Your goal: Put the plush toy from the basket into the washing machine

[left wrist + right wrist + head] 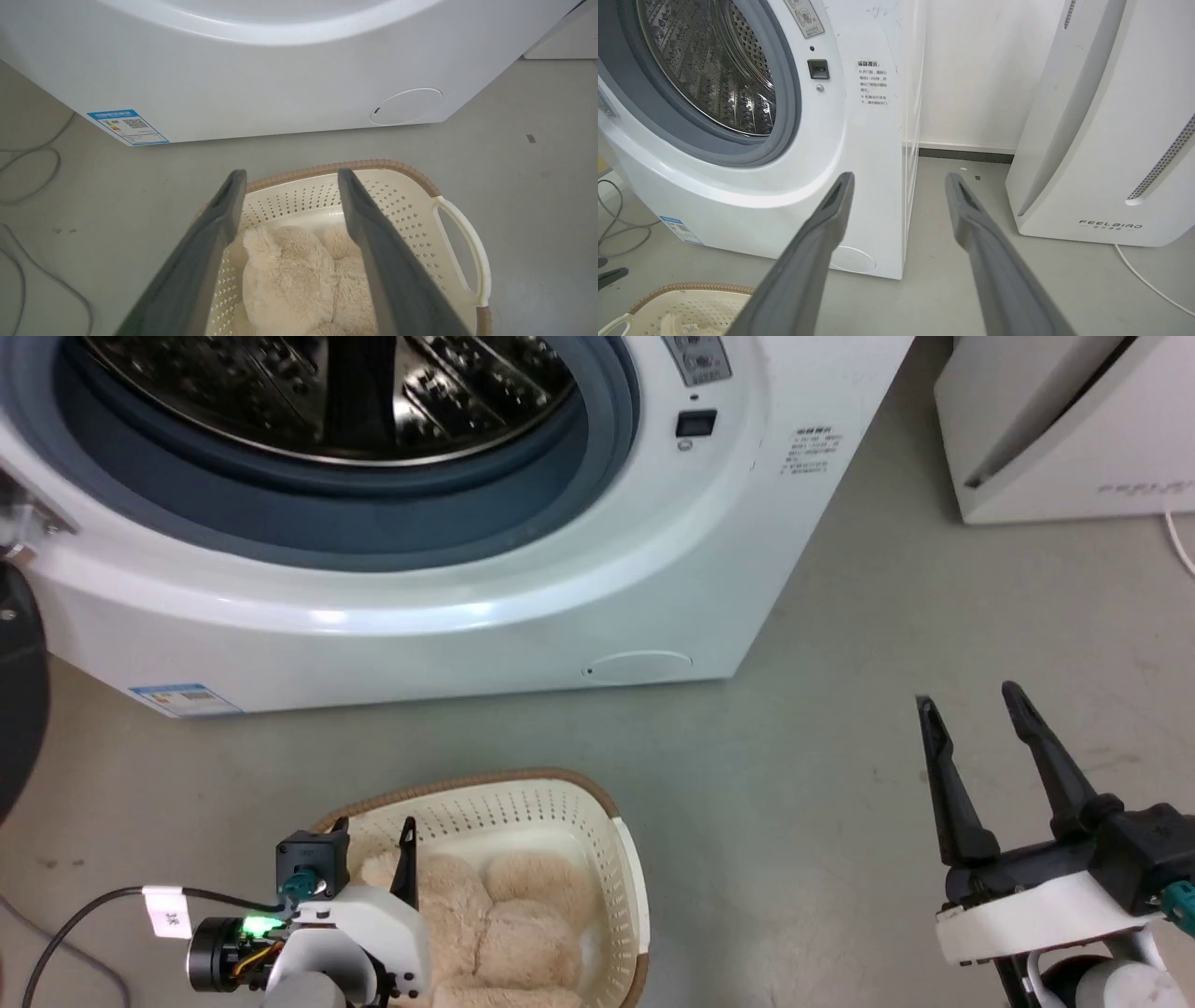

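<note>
Left gripper [373, 835], wide open and empty, is hovering at lower left just above the toy [509, 915] lying in the basket [560, 777], while the right gripper [969, 695], also open and empty, is hanging well apart at lower right.

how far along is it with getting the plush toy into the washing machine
Early on. Done: the washing machine is open, its drum exposed. In hand: the left gripper hangs open over the plush toy, which lies in the basket, not yet gripped. Left: grasp it, lift it and put it in the drum. The right gripper is open over the floor, holding nothing.
</note>
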{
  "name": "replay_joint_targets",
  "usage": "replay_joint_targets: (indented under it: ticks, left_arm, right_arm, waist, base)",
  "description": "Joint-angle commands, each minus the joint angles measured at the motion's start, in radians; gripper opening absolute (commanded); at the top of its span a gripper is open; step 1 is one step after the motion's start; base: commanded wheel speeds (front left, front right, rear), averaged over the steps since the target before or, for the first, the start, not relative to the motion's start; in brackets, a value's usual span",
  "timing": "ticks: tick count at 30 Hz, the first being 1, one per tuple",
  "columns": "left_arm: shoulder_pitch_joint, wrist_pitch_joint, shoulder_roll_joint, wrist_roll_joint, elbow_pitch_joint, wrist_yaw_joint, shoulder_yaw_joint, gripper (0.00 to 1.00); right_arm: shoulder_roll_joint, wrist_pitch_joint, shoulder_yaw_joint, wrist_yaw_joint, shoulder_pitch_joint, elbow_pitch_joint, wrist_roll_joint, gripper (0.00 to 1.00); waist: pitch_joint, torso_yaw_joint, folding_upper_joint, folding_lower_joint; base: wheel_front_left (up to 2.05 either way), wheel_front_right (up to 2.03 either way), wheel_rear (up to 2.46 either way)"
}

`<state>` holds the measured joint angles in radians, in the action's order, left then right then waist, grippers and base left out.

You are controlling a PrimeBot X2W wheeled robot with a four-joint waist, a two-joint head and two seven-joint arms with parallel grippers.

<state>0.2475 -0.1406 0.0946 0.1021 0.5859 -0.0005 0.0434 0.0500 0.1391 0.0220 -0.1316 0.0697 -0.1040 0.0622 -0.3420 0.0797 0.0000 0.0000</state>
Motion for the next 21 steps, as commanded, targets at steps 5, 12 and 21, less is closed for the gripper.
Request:
replay_joint_targets:
  ticks: [5,12,21]
  left_arm:
    - [0.06,-0.016,0.019,0.013,0.103,-0.005,0.004,1.0]
    - [0.122,-0.03,0.036,0.03,0.226,0.001,0.008,1.0]
    - [0.199,-0.031,0.062,0.052,0.344,0.009,0.017,1.0]
  right_arm:
    - [0.0,0.019,0.001,0.001,0.031,-0.016,0.011,1.0]
    - [0.0,0.033,0.005,0.001,0.046,-0.025,0.022,1.0]
    - [0.0,0.052,0.013,0.001,0.07,-0.051,0.033,1.0]
  waist:
    - [-0.052,0.015,0.0,0.0]
    - [-0.121,0.033,0.0,0.0]
    - [-0.213,0.053,0.0,0.0]
  base:
    - [0.0,0.0,0.0]
    - [0.0,0.0,0.0]
    - [0.0,0.0,0.0]
